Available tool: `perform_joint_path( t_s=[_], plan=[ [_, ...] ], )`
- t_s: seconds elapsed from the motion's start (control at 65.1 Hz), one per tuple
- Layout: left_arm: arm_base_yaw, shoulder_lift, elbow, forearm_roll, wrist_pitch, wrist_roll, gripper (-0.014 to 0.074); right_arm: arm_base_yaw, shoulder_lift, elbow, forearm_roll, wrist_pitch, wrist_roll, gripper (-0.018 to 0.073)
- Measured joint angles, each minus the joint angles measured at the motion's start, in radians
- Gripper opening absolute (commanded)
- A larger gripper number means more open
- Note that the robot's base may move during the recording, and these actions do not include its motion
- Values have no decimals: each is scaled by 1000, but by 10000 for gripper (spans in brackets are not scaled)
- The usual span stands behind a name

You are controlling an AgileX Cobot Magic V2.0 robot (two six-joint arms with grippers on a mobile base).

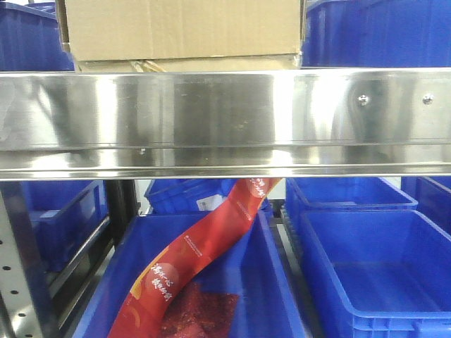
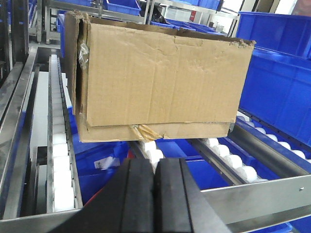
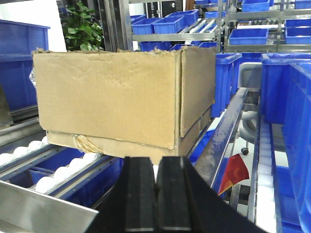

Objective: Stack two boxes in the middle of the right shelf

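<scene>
The left gripper (image 2: pixel 154 194) and right gripper (image 3: pixel 156 194) both sit pinched together, holding nothing. The large creased brown cardboard box (image 2: pixel 160 77) rests atop the flatter brown cardboard box (image 2: pixel 146 131) — both on the shiny steel shelf (image 1: pixel 225 120), flanked by blue plastic bins (image 1: pixel 366 32).

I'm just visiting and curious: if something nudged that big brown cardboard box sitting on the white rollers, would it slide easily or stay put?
The large box would probably travel easily, since the flatter box under it rests on white rollers. Its creased face and torn top edge suggest soft, worn cardboard that may buckle rather than push stiffly. It might also shift off the lower box.
</scene>
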Motion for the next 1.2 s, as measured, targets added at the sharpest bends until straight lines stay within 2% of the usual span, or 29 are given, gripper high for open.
perform_joint_path(
  t_s=[0.092,0.138,0.276,0.368,0.568,0.66,0.798,1.029,1.198],
  plan=[
    [0,0,0,0,0,0,-111,0,-22,0,16,21,0,-163],
    [0,0,0,0,0,0,-111,0,-46,0,40,51,-33,-163],
    [0,-2,0,0,0,0,-111,-20,-192,2,240,200,-364,-163],
    [0,-2,0,0,1,0,-111,-61,-288,25,313,283,-486,-163],
    [0,-2,0,0,1,0,-111,-177,-488,165,380,332,-541,-163],
    [0,-2,0,0,1,0,-111,-216,-577,240,439,335,-621,-163],
    [0,-2,0,0,2,0,-111,-234,-607,330,504,326,-697,-163],
    [0,-2,0,0,3,0,-111,-247,-609,464,530,164,-690,-163],
    [0,-2,0,0,3,0,-111,-259,-609,468,553,158,-680,-163]
  ],
)
